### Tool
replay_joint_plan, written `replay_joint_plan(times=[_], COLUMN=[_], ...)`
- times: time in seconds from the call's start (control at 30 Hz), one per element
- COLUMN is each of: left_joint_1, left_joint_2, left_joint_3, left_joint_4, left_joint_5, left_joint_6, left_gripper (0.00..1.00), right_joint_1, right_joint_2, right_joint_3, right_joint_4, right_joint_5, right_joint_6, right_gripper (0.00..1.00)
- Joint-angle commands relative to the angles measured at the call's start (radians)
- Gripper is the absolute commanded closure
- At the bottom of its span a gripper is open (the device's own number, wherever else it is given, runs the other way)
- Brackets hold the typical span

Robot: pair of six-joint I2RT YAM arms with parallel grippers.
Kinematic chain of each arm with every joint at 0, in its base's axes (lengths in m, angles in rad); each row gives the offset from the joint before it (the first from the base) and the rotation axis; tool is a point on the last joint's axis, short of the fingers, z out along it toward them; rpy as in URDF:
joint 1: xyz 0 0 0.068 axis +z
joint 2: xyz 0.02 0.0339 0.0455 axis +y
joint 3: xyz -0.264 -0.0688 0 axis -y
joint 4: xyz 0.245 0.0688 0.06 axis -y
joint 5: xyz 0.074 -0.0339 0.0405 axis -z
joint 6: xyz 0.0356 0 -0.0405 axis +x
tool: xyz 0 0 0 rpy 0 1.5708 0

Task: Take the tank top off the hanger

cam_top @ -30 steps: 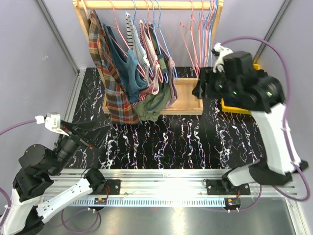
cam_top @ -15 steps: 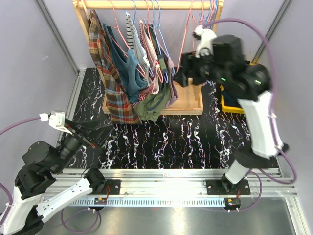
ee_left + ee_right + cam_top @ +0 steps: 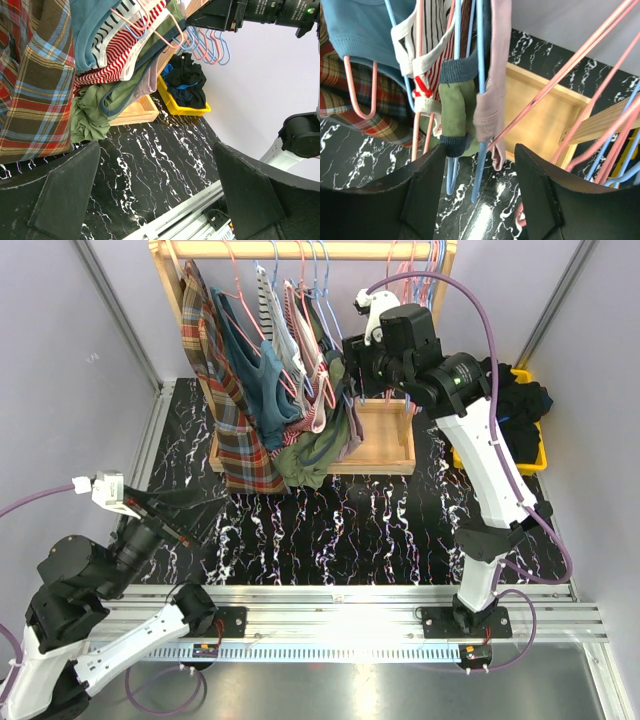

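Several garments hang on hangers on a wooden rack (image 3: 385,440). A mauve tank top (image 3: 490,100) hangs on a blue hanger (image 3: 481,150), the rightmost garment; it also shows in the top view (image 3: 354,435). A green tank top with navy trim (image 3: 452,115) hangs beside it. My right gripper (image 3: 482,200) is open, and its jaws straddle the mauve strap and the blue hanger ends without touching them; in the top view it (image 3: 350,375) is at the clothes' right edge. My left gripper (image 3: 157,200) is open and empty, at the near left (image 3: 170,510).
A plaid shirt (image 3: 225,410), a teal top (image 3: 262,380) and striped tops (image 3: 432,55) hang further left. Empty pink and blue hangers (image 3: 410,290) hang at the rail's right end. A yellow bin of dark clothes (image 3: 515,425) stands to the right of the rack.
My right arm has swung left from near the yellow bin to the rightmost hanging garments, its gripper open throughout. The left arm has hardly moved.
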Motion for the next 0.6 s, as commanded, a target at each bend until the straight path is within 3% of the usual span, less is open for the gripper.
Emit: replay_joint_plan(times=[0.0,0.3,0.57], left_joint_1=[0.0,0.0,0.0], left_joint_2=[-0.018,-0.028,-0.049], left_joint_3=[0.01,-0.007,-0.011], left_joint_4=[0.009,0.01,-0.007], left_joint_5=[-0.017,-0.009,-0.014], left_joint_6=[0.002,-0.002,-0.011], left_gripper=[0.01,0.01,0.01], right_joint_1=[0.009,0.01,0.009], right_joint_2=[0.005,0.045,-0.066], right_joint_3=[0.046,0.069,-0.057], right_joint_4=[0.043,0.078,0.194], right_joint_5=[0.061,0.089,0.023], right_joint_6=[-0.037,-0.042,-0.026], right_gripper=[0.37,0.49,0.46])
